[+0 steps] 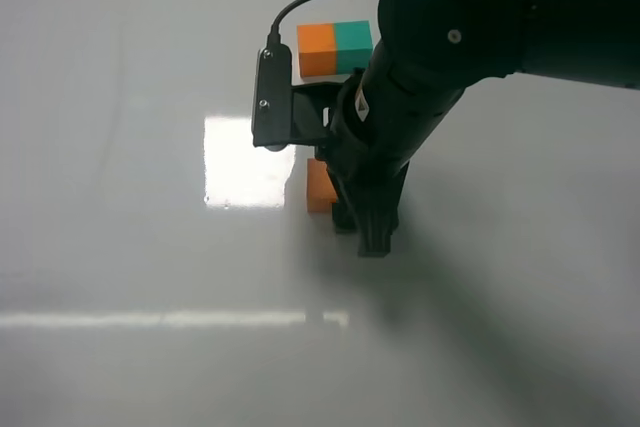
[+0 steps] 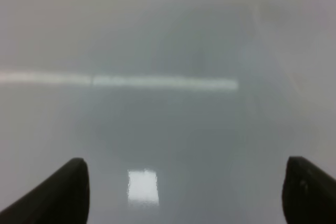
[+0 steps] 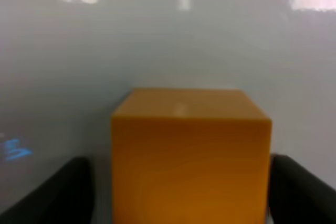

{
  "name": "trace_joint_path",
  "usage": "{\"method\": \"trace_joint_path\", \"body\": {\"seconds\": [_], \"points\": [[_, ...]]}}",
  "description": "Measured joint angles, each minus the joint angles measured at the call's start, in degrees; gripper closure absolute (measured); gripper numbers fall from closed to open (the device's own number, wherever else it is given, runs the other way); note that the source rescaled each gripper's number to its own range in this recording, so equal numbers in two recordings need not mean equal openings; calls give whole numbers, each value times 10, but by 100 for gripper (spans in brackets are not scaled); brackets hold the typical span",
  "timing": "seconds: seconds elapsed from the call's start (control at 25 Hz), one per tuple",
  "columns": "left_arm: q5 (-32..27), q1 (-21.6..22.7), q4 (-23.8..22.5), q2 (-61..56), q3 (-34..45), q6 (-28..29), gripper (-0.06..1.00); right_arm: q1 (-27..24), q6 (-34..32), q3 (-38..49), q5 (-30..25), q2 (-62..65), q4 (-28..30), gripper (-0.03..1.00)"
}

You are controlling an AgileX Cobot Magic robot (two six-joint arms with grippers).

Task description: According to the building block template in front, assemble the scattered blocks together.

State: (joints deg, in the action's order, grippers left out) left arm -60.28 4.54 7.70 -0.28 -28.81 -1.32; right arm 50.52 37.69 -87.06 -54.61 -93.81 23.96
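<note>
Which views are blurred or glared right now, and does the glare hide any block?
Exterior high: bright glare patch on the table beside the orange block, hiding no block; the template is sharp. Right wrist: orange block soft, close-up. Left wrist: hazy, reflections only, no block visible.

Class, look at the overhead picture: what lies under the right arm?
Under the right gripper an orange cube sits between its fingers. The arm covers the table beyond it, so no teal cube shows.

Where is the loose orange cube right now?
In the exterior high view the orange cube sits mid-table, nearer than the building block template, partly hidden by the right gripper. The right wrist view shows it between that gripper's fingers.
</note>
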Motion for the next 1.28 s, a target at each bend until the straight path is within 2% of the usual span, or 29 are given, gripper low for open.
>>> {"method": "trace_joint_path", "body": {"seconds": [0.12, 0.4, 0.48, 0.56, 0.72, 0.96, 1.12, 1.28], "points": [[0, 0, 0, 0, 0, 0, 94, 0, 3, 0, -1, 17, -7, 14], [0, 0, 0, 0, 0, 0, 94, -2, -2, 0, -2, 110, -73, 11], [0, 0, 0, 0, 0, 0, 94, -19, -13, 0, -2, 132, -97, 11], [0, 0, 0, 0, 0, 0, 94, -57, -28, 0, -3, 149, -118, 11], [0, 0, 0, 0, 0, 0, 94, -177, -58, 0, -24, 167, -165, 11], [0, 0, 0, 0, 0, 0, 94, -369, -172, 5, -46, 218, -220, 11], [0, 0, 0, 0, 0, 0, 94, -470, -275, 61, -71, 271, -224, 11], [0, 0, 0, 0, 0, 0, 94, -540, -331, 172, -72, 340, -224, 11]]}}
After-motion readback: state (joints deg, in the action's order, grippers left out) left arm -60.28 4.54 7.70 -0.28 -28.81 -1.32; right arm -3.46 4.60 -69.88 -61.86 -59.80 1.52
